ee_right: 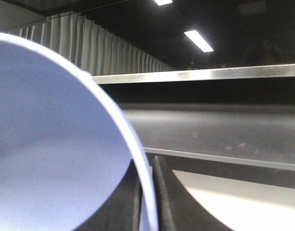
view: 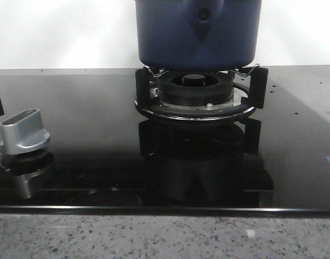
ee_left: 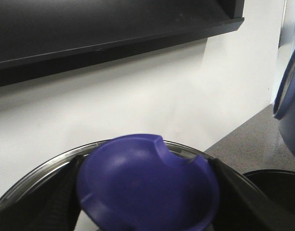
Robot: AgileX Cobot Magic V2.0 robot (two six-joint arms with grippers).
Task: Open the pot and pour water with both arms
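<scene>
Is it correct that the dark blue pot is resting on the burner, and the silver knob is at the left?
Yes. In the front view the pot sits on the burner's supports. The silver knob is indeed at the left.

Dark navy-blue pot [view: 197, 32] upright on the burner's black supports.
</scene>
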